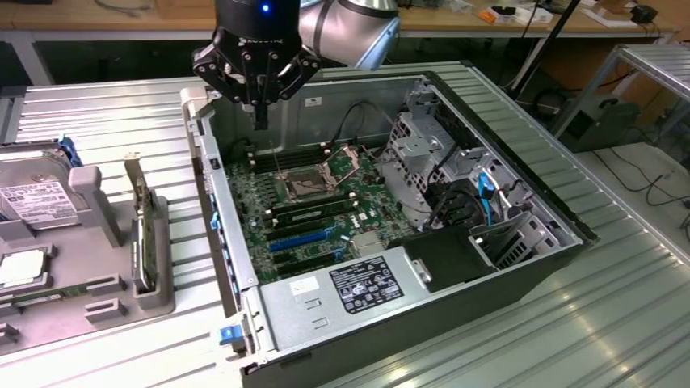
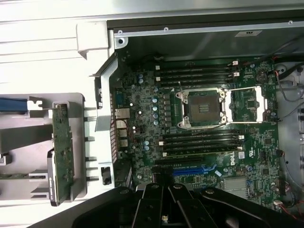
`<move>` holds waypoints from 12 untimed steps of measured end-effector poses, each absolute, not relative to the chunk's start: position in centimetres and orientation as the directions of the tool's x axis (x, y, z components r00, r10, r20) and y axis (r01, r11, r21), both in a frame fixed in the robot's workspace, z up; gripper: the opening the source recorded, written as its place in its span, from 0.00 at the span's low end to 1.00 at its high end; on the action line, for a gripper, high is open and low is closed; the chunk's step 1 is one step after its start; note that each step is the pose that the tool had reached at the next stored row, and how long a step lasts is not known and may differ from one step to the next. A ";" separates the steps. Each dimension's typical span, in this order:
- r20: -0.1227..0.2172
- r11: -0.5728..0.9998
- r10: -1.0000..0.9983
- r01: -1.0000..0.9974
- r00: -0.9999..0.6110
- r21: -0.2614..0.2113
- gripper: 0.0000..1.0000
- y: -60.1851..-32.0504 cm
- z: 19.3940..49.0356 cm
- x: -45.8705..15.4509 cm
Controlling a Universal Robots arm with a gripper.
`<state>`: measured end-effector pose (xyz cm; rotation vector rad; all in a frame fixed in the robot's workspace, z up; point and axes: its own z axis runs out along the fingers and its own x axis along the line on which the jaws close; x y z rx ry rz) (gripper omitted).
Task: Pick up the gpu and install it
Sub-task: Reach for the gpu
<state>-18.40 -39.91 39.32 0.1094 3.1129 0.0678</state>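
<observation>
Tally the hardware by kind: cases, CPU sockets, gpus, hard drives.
case: 1
CPU socket: 1
gpu: 1
hard drive: 1
Total: 4
</observation>
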 end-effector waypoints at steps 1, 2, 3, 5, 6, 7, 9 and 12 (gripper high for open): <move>-0.024 0.997 0.070 0.069 -0.997 0.044 0.11 -39.9 39.3 -18.5; -0.024 0.997 0.070 0.069 -0.997 0.044 0.11 -39.9 39.3 -18.6; -0.024 0.997 0.070 0.069 -0.997 0.044 0.11 -39.9 39.3 -18.7; -0.025 0.997 0.069 0.068 -0.997 0.044 0.11 -39.9 39.3 -18.9; -0.024 0.997 0.069 0.067 -0.997 0.044 0.11 -39.9 39.3 -19.1; -0.024 0.997 0.068 0.067 -0.997 0.044 0.11 -39.9 39.3 -19.2; -0.025 0.997 0.063 0.062 -0.998 0.044 0.11 -39.9 39.3 -20.7; -0.024 0.997 0.063 0.061 -0.998 0.044 0.11 -39.9 39.3 -21.0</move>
